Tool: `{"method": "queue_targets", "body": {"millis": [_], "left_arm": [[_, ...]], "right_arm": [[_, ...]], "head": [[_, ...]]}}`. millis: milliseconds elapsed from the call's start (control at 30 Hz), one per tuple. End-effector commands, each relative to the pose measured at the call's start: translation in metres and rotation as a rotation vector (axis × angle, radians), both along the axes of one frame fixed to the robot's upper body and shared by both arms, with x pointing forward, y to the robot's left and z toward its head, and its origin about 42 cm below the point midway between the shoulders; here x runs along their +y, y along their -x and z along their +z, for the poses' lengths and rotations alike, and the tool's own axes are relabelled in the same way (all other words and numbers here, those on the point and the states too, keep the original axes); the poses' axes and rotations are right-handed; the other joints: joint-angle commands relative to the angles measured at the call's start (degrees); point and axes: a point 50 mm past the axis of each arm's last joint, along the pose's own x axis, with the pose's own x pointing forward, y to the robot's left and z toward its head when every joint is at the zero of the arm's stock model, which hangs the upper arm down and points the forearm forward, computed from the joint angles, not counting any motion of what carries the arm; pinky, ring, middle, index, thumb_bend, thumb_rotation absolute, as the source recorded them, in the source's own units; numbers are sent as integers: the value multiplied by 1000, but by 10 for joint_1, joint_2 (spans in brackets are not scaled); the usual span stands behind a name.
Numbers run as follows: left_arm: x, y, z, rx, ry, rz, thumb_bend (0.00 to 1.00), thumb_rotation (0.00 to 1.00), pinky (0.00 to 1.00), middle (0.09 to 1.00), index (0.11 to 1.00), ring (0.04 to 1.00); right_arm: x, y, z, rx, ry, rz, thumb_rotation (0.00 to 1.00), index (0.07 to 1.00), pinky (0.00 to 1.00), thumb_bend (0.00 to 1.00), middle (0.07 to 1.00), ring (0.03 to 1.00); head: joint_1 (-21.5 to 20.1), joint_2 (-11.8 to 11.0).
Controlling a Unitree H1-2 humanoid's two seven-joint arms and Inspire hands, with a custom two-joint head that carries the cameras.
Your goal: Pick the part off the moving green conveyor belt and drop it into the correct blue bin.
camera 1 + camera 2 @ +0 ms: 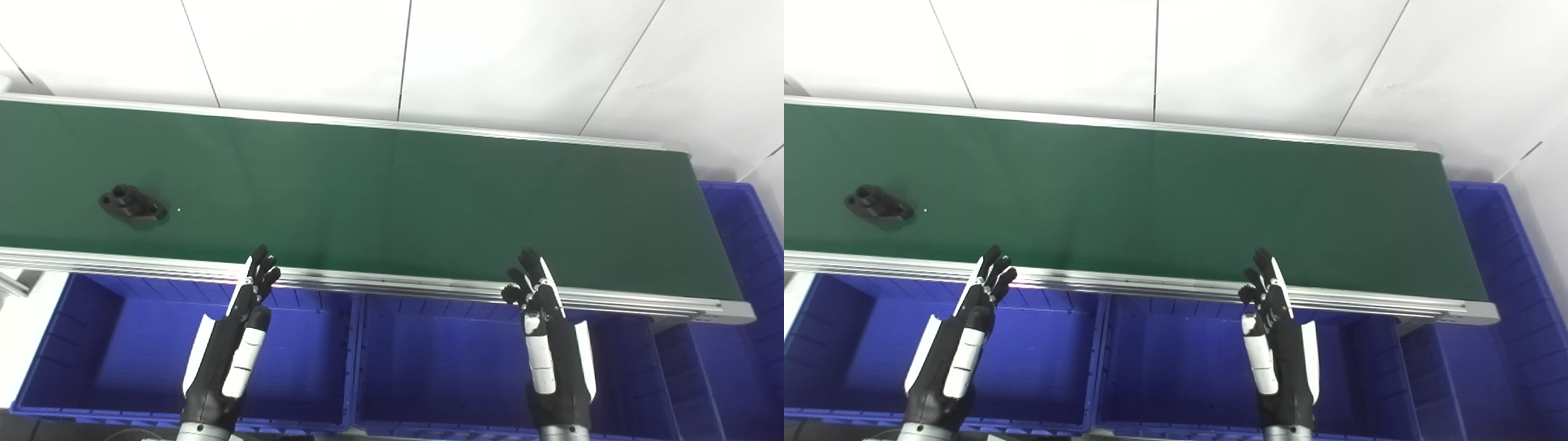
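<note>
A black flanged part with two holes lies on the green conveyor belt, far left. My left hand hovers over the left blue bin, its fingers apart and pointing at the belt's near rail, holding nothing. It is to the right of the part and nearer to me. My right hand hangs over the middle blue bin in the same pose, open and empty, far from the part.
The belt's aluminium near rail runs between the hands and the belt. A third blue bin stands at the belt's right end. White wall panels rise behind the belt. A white surface borders the left bin.
</note>
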Motion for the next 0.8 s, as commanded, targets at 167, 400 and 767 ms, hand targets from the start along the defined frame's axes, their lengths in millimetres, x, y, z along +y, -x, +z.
{"method": "queue_targets", "body": {"millis": [167, 400, 767], "left_arm": [[-3, 0, 7, -59, 7, 3, 544, 990, 986, 981, 1000, 959], [-14, 4, -4, -67, -7, -3, 551, 980, 972, 976, 1000, 948], [-43, 5, -20, -62, 8, 7, 510, 844, 894, 930, 937, 901]], "right_arm": [[-2, -1, 7, -28, 1, -3, 941, 951, 881, 810, 955, 917], [-15, 4, -4, -32, -30, 6, 914, 954, 914, 770, 973, 938], [-48, 10, -29, -37, -42, 26, 886, 996, 947, 757, 999, 952]], "head": [[11, -5], [87, -51], [170, -108]]}}
